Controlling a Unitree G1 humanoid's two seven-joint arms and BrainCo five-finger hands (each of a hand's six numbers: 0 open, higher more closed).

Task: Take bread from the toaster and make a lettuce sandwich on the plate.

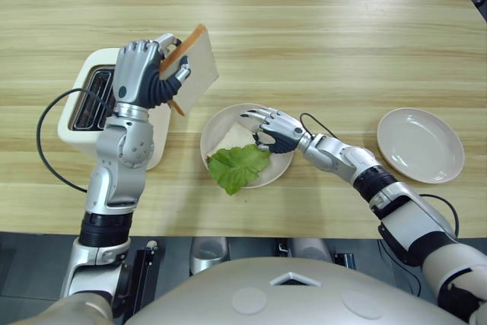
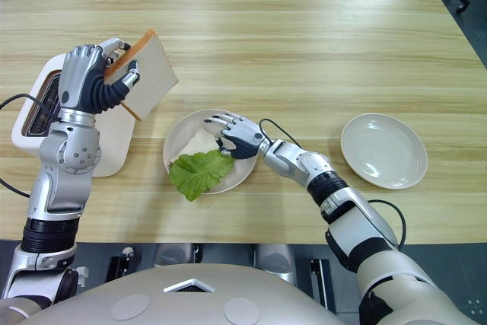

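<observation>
Two bread slices are in your view. Your left hand [image 1: 144, 74] is closed on one slice [image 1: 196, 66], pinching its lower left edge and holding it tilted in the air above the right end of the toaster [image 1: 91, 108]. Seen from the plate [image 1: 228, 118] at the middle of the table [image 1: 319, 36], that slice is at ten o'clock and the toaster at nine o'clock. The other slice [image 1: 237, 138] lies flat on the plate, toward its eleven o'clock side. The lettuce [image 1: 237, 167] lies over that slice's near edge, at the plate's six to seven o'clock, with its tip hanging past the rim over the table. Your right hand [image 1: 275, 131] is over the plate's two o'clock side, palm down, at the lettuce's upper right edge; it is open and does not grip the leaf. A second plate [image 1: 421, 144] rests at three o'clock, well apart from the first.
</observation>
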